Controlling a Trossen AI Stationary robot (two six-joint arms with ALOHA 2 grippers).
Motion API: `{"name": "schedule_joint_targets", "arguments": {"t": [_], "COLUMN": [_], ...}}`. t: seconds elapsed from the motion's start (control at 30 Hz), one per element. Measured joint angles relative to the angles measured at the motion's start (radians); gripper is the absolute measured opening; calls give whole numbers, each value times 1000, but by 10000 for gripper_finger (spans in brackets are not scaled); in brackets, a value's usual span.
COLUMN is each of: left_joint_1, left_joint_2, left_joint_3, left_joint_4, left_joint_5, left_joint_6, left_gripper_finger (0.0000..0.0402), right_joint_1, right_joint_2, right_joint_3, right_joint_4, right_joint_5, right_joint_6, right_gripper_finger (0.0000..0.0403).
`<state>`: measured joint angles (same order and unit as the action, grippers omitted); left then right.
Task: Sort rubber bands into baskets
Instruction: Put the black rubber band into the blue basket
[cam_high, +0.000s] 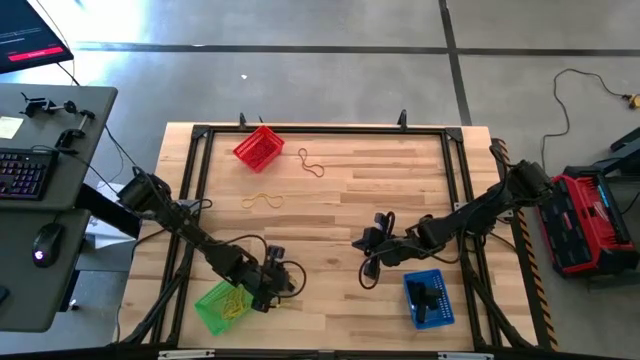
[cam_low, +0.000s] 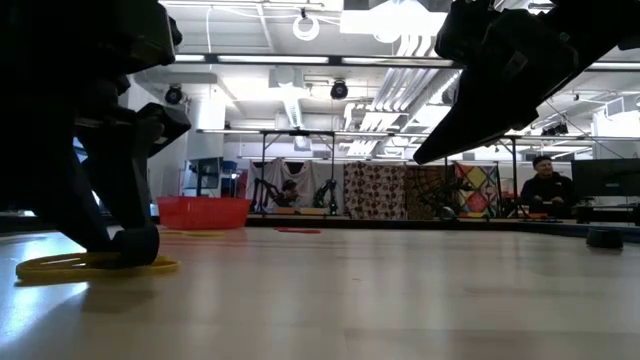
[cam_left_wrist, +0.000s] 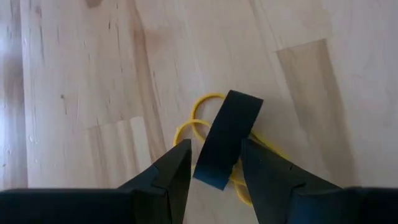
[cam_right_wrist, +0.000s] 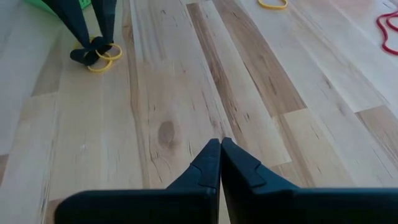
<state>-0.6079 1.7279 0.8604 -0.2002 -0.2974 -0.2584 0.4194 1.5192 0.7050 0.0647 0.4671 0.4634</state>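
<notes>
My left gripper (cam_left_wrist: 214, 144) is open and low over the table, right of the green basket (cam_high: 218, 306). Its fingers stand on either side of a thick black rubber band (cam_left_wrist: 227, 134), which lies across some tan-yellow rubber bands (cam_left_wrist: 200, 122) on the wood. The right wrist view shows the same fingers (cam_right_wrist: 87, 25) coming down to that small heap (cam_right_wrist: 97, 55). My right gripper (cam_right_wrist: 219, 148) is shut, holds nothing, and hangs above the table's middle (cam_high: 372, 246). The red basket (cam_high: 258, 147) stands at the far left and the blue basket (cam_high: 428, 299) at the near right. My left gripper comes at the black band from above on a slant, one finger (cam_left_wrist: 177, 163) at each side of the band's near end (cam_left_wrist: 212, 174). I cannot tell whether the fingers touch it. The band lies on the yellow bands and the table.
A loose yellow band (cam_high: 262, 200) and a reddish one (cam_high: 312, 165) lie on the far half of the table. The green basket holds yellow bands, the blue one black ones. A black frame (cam_high: 320, 130) rims the table. A red and black machine (cam_high: 585, 222) stands to its right.
</notes>
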Motion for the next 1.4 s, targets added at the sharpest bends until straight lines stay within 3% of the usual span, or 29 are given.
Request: {"name": "schedule_joint_targets", "arguments": {"t": [0.3,0.63,0.97,1.4], "left_joint_1": [7,6,6,-4], "left_joint_2": [1,-1,-67,-222], "left_joint_3": [0,0,0,0], "left_joint_4": [-24,-43,-64,-61], "left_joint_5": [-33,-3,-7,-190], "left_joint_6": [0,26,32,54], "left_gripper_finger": [120,7,3,1], "right_joint_1": [0,0,0,0], "right_joint_2": [0,0,0,0], "right_joint_3": [0,0,0,0], "right_joint_4": [0,0,0,0], "right_joint_5": [0,0,-6,-6], "right_joint_6": [0,0,4,8], "right_gripper_finger": [0,0,0,0]}}
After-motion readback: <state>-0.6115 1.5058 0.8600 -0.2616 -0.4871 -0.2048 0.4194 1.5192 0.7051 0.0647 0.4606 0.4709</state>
